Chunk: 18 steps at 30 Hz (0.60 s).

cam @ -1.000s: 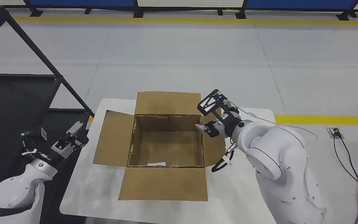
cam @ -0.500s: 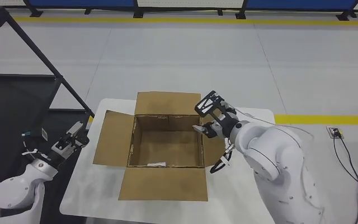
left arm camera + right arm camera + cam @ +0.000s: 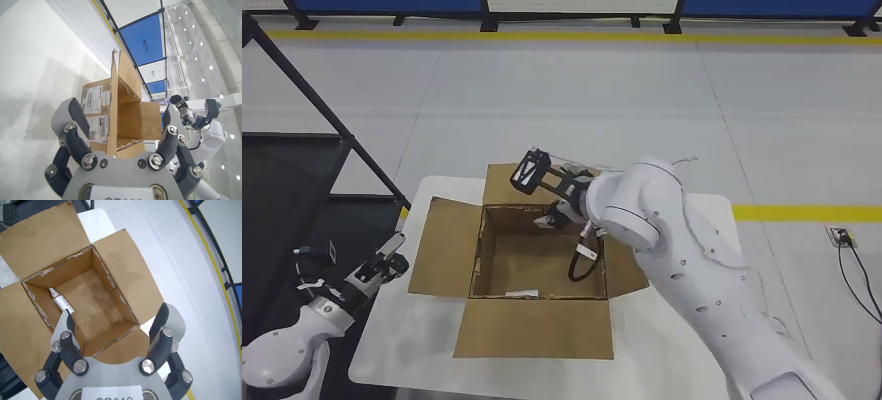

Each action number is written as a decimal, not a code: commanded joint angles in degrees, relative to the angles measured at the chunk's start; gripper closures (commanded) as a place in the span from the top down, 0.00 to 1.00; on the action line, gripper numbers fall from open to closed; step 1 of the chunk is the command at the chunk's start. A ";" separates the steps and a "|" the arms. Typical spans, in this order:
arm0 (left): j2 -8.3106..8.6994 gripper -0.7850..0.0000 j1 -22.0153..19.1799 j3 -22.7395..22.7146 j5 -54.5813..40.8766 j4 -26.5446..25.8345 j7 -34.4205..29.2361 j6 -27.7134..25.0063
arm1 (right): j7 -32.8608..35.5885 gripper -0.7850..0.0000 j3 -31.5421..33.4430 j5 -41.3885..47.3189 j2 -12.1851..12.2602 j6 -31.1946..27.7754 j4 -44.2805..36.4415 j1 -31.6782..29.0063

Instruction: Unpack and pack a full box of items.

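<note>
An open cardboard box [image 3: 532,330] stands on the white table [image 3: 392,335] with its flaps spread out. A small white spray bottle [image 3: 60,301] lies on the box floor against one wall, and it appears by the near wall as bottle [image 3: 522,293]. My right gripper [image 3: 114,311] hangs open and empty above the box; from above, the right gripper [image 3: 550,215] sits over the box's far wall. My left gripper [image 3: 121,113] is open and empty, facing the box [image 3: 128,117] from the side. The left gripper [image 3: 389,268] is off the table's left edge.
Shipping labels [image 3: 94,113] cover the box's outer side wall. A dark frame with a slanted bar [image 3: 322,110] stands left of the table. A yellow floor line [image 3: 807,212] runs on the right. Bare table lies left and right of the box.
My right arm has swung left from the box's right flap to above its far wall. The left gripper has shifted slightly nearer and lower.
</note>
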 commanded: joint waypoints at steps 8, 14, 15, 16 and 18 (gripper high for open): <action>-0.34 1.00 3.74 0.36 -0.09 -1.96 3.77 1.07 | -1.04 1.00 -6.68 7.03 -3.21 -2.45 14.48 7.63; -0.34 1.00 3.74 0.36 -0.09 -1.96 3.77 1.07 | -1.04 1.00 -6.68 7.03 -3.21 -2.45 14.48 7.63; -0.34 1.00 3.74 0.36 -0.09 -1.96 3.77 1.07 | -1.04 1.00 -6.68 7.03 -3.21 -2.45 14.48 7.63; -0.34 1.00 3.74 0.36 -0.09 -1.96 3.77 1.07 | -1.04 1.00 -6.68 7.03 -3.21 -2.45 14.48 7.63; -0.34 1.00 3.74 0.36 -0.09 -1.96 3.77 1.07 | -1.04 1.00 -6.68 7.03 -3.21 -2.45 14.48 7.63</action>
